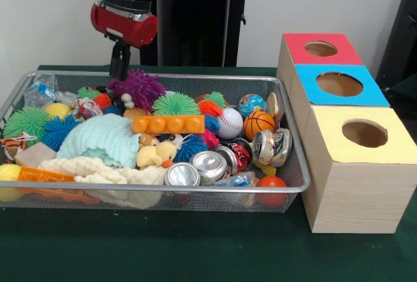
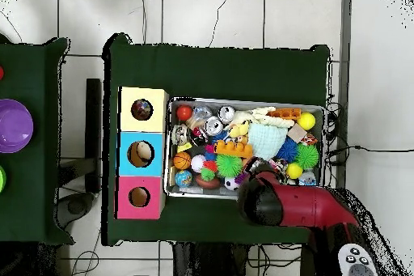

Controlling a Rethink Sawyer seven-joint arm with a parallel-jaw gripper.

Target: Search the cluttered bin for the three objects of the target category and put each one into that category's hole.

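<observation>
Front view, clock directions read on the picture.

- Cannot fix the target category from the frames. Judge the purple spiky ball (image 1: 140,88) the likeliest pick, being nearest the gripper (image 1: 120,67).
- Find it at about 11 o'clock in the wire bin (image 1: 195,189), riding on top of the clutter, with a green spiky ball (image 1: 175,105) just beside it at 4 o'clock.
- Expect it light, soft and springy, with rubbery bristles that bend under pressure. Not fragile and not slippery, though likely to squash and to squirm out of a shallow pinch.
- Recommend closing across the middle of the body, deep enough to get past the bristles, and coming straight down from above, since neighbours crowd its lower sides.
- Note similar spiky balls in blue (image 1: 58,130) and orange (image 1: 210,107), probably the same category.
- By contrast, expect the crushed cans (image 1: 210,165) at 5 o'clock stiff and slick, and the baseball (image 1: 229,123) firm.

Gripper:
- Hangs at 11 o'clock of the purple ball, over the bin's far rim.
- Cannot tell how wide it stands, nor whether it touches the ball. Appears to carry nothing.
- Overhead: hidden beneath the red arm (image 2: 283,204).

Holes: red-topped box (image 1: 320,48), blue-topped box (image 1: 339,84) and yellow-topped box (image 1: 365,133), in a row at 3 o'clock of the bin on the green bench (image 1: 195,249).
</observation>
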